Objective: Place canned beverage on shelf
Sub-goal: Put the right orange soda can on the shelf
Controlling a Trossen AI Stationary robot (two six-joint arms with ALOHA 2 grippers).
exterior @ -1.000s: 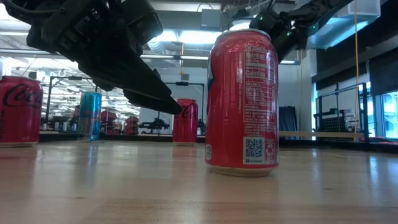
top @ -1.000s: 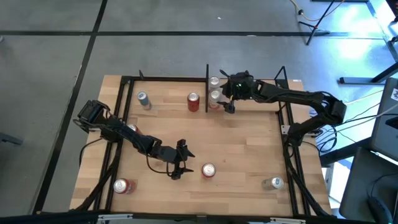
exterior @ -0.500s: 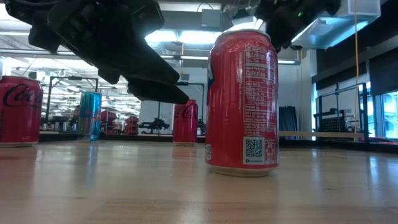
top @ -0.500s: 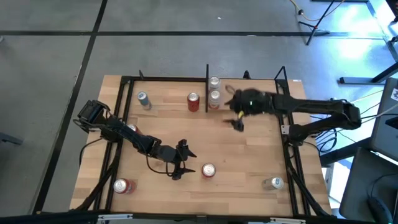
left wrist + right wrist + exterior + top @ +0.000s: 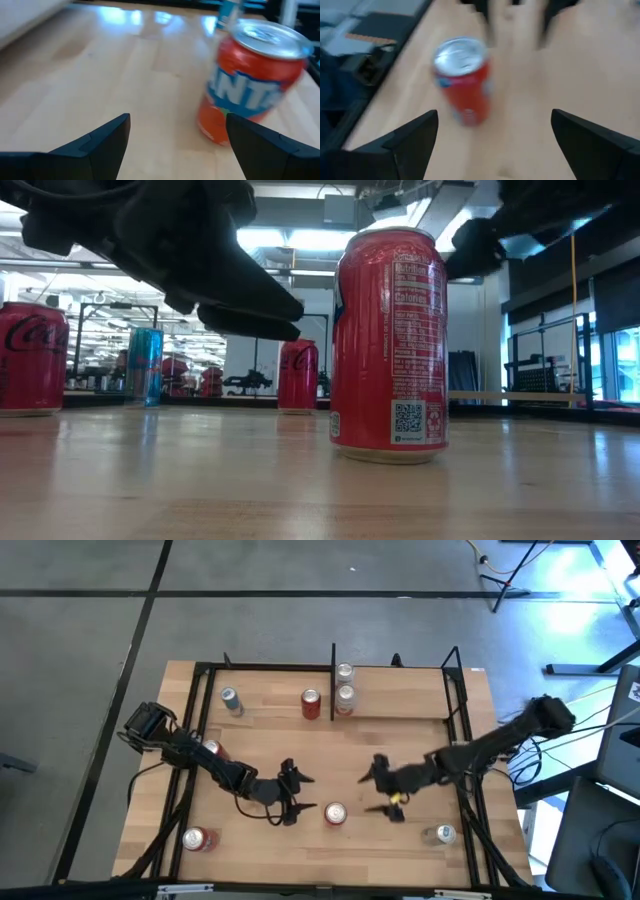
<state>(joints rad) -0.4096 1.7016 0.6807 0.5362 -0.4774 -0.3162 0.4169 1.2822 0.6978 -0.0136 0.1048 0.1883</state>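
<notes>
A red-orange can [image 5: 335, 813] stands upright on its base on the wood table near the near edge; it also shows in the low view [image 5: 390, 345], the left wrist view [image 5: 250, 85] and the right wrist view [image 5: 465, 85]. My left gripper [image 5: 303, 798] is open just left of the can, touching nothing, as its wrist view [image 5: 177, 145] shows. My right gripper [image 5: 368, 793] is open just right of the can and a little farther back, empty, as its wrist view [image 5: 495, 145] shows. The shelf [image 5: 270, 700] runs along the far edge with a black divider plate [image 5: 333, 680].
On the table left of the divider stand a silver-blue can [image 5: 231, 700] and a red can [image 5: 310, 703], and on the shelf two pale cans [image 5: 345, 695] by the divider. A red can [image 5: 197, 838] is at the near left and a silver can [image 5: 440, 834] at the near right. Black frame posts [image 5: 455, 740] edge the table.
My right gripper has swung from the pale cans at the shelf's divider toward the table's near edge and now sits right of the red-orange can. My left gripper's fingers have tipped up a little but still slant downward. The cans have not moved.
</notes>
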